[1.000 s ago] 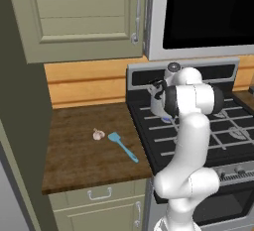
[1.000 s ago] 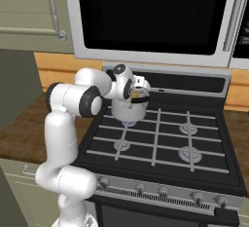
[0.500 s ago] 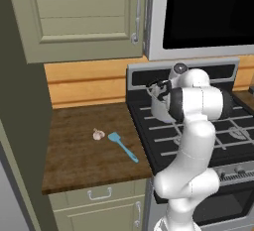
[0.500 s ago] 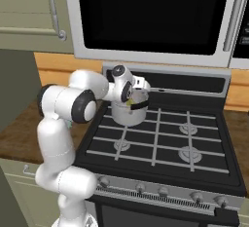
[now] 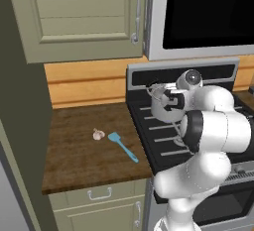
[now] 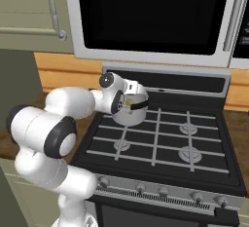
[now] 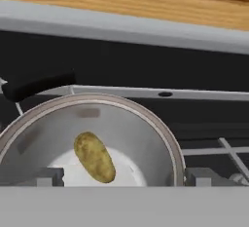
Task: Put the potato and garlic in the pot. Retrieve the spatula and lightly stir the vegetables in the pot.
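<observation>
— What's the biggest thing in front of the robot?

— The stove (image 6: 160, 143), black, with grey grates, standing to the right of a dark wooden counter (image 5: 74, 160).

— And the pot?

— The pot (image 6: 130, 113) sits on the rear left burner, shiny steel, upright. In the left base view it shows at (image 5: 159, 107), partly behind the hand. In the hand view its rim (image 7: 165, 133) curves wide across the lower half.

— Where is the gripper?

— The gripper (image 6: 130, 103) hangs right over the pot's mouth, pointing down into it. In the hand view its two finger tips (image 7: 202, 176) stand far apart, one toward each side of the pot, with nothing between them. So the pincer is spread wide and holds nothing.

— The potato?

— The potato (image 7: 94, 157) lies on the pot's pale bottom, a yellowish-tan oval, apart from both fingers.

— What about the spatula?

— The spatula (image 5: 122, 145) lies flat on the counter, light blue, head toward the wall, handle slanting toward the counter's front edge and the stove.

— And the garlic?

— The garlic (image 5: 98, 135) rests on the counter just beside the spatula's head, on its left. Both are well apart from the pot.
</observation>
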Available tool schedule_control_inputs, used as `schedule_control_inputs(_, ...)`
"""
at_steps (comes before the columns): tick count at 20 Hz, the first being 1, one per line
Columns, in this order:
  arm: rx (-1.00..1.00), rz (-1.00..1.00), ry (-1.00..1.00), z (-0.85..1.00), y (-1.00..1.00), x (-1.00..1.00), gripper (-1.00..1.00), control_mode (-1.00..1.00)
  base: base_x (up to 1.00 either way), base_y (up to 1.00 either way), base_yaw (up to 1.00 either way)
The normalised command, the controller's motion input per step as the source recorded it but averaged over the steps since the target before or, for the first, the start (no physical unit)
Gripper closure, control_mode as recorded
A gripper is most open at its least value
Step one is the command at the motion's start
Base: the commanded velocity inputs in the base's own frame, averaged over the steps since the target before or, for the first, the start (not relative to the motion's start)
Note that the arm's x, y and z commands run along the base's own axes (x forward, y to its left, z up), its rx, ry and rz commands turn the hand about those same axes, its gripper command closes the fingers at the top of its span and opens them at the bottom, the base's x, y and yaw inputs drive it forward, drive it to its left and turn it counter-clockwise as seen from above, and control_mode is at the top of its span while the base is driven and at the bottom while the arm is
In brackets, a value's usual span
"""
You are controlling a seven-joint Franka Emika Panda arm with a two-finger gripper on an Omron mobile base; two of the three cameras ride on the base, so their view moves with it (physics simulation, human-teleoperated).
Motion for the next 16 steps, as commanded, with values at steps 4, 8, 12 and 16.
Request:
schedule_control_inputs(4,0.03,0.0,-0.04,1.0,0.51,-0.59,-1.0,-1.0,0.0,0.0,0.0)
schedule_control_inputs(8,0.03,0.0,0.0,0.92,0.54,-0.92,-1.0,-1.0,0.0,0.0,0.0)
schedule_control_inputs(12,0.01,0.0,0.05,0.52,0.75,-0.9,-1.0,-1.0,0.0,0.0,0.0)
schedule_control_inputs(16,0.02,0.0,0.14,0.19,0.9,-0.74,-1.0,-1.0,0.0,0.0,0.0)
